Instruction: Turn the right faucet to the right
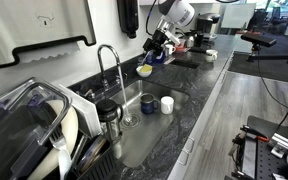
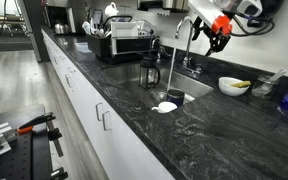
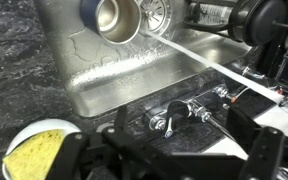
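Note:
The right faucet (image 1: 120, 85) is a tall chrome gooseneck standing at the back edge of the steel sink (image 1: 149, 125), and it shows in both exterior views (image 2: 190, 50). In the wrist view its stream of water (image 3: 219, 68) runs diagonally over the basin, with the base and small lever (image 3: 174, 112) below it. My gripper (image 1: 159, 45) hangs in the air beyond the faucet, near its arch height (image 2: 219, 35). Its dark fingers (image 3: 169, 155) are spread wide and empty above the counter near the bowl, touching nothing.
A bowl with a yellow sponge (image 1: 145, 70) sits on the dark counter by the faucet. A blue cup (image 1: 147, 102) and a white cup (image 1: 167, 104) stand in the sink. A French press (image 1: 109, 118) stands in the basin and a dish rack (image 1: 34, 125) beside it.

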You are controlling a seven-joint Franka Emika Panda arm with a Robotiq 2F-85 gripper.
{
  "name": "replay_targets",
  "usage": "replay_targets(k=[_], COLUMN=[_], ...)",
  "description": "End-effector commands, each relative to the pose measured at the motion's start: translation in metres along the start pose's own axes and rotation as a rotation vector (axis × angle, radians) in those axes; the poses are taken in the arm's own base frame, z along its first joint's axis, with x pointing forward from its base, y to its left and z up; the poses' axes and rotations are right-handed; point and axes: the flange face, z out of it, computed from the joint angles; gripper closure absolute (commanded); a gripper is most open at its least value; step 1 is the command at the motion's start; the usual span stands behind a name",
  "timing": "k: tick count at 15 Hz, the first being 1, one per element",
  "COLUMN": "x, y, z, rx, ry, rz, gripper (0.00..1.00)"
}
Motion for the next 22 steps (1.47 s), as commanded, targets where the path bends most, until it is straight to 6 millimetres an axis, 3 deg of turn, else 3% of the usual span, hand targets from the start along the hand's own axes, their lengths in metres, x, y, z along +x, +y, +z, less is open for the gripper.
replay_targets(k=[1,5,13,22], x=[0.004,0.008,0.030,0.041], y=[0.003,0.001,-0.018,-0.027], z=[0.031,0.056,0.067,0.106], rx=[0.080,0.097,0.081,-0.006], ry=[-0.016,-0.016,0.036,0.053], rz=[-0.006,0.010,-0.030,-0.023], gripper=[0.00,0.00,0.00,0.00])
